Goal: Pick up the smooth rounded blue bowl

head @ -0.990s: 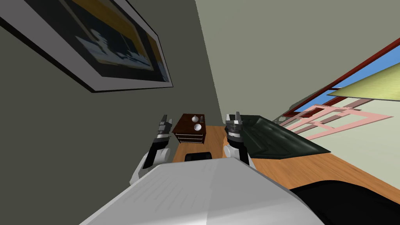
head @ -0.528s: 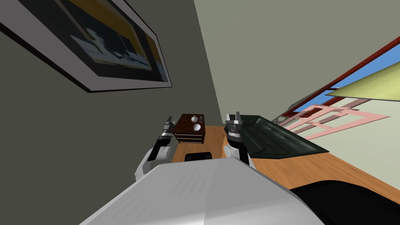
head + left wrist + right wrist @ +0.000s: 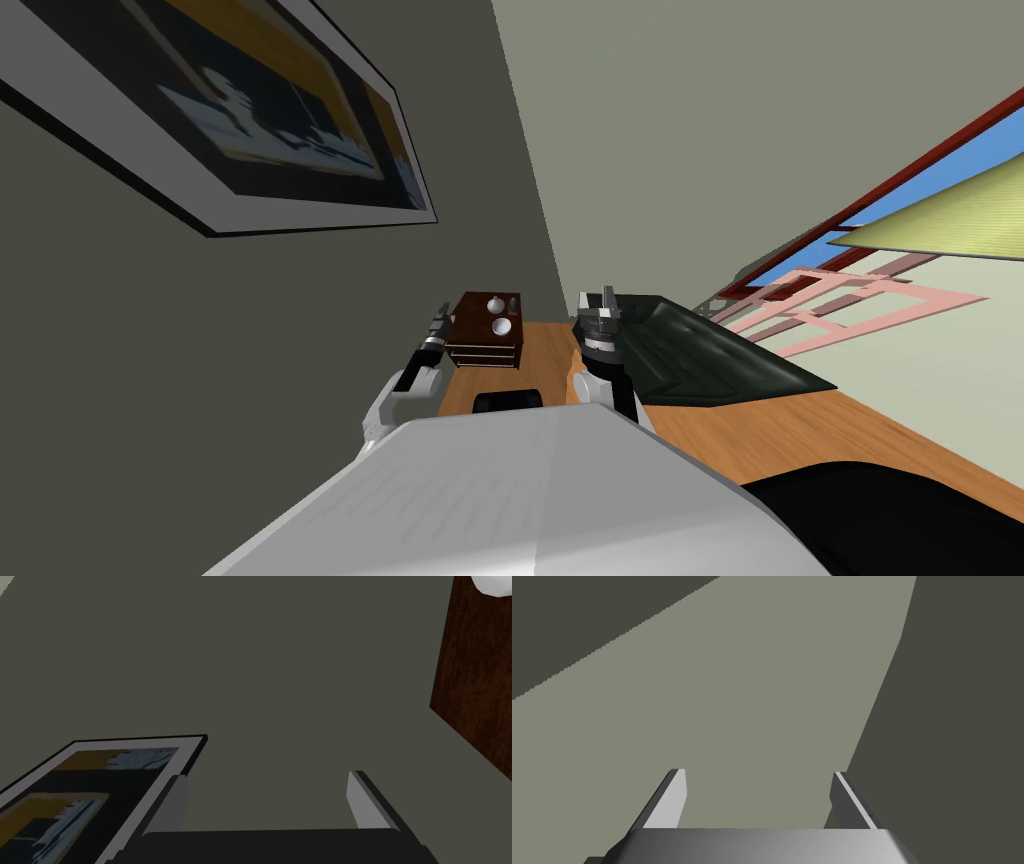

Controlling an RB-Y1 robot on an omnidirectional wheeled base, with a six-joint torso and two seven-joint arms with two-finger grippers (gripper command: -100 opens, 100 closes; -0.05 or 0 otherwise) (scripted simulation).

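The bowl, drawn white and rounded, sits on top of a small dark wooden counter with drawers in its front. It is close to the front edge, toward the right side. Behind it, nearer the back edge, stands a second white rounded vessel. A small dark item beside that, near the right edge, is too small to make out.

The left hand is raised just beside the counter's left edge, apart from the bowl. In the left wrist view its fingers stand wide apart and grasp nothing, with a grey wall ahead and the counter's dark wood off to one side.

The right hand is held up to the right of the counter, in front of a dark green sofa. Its fingers are likewise spread and hold nothing.
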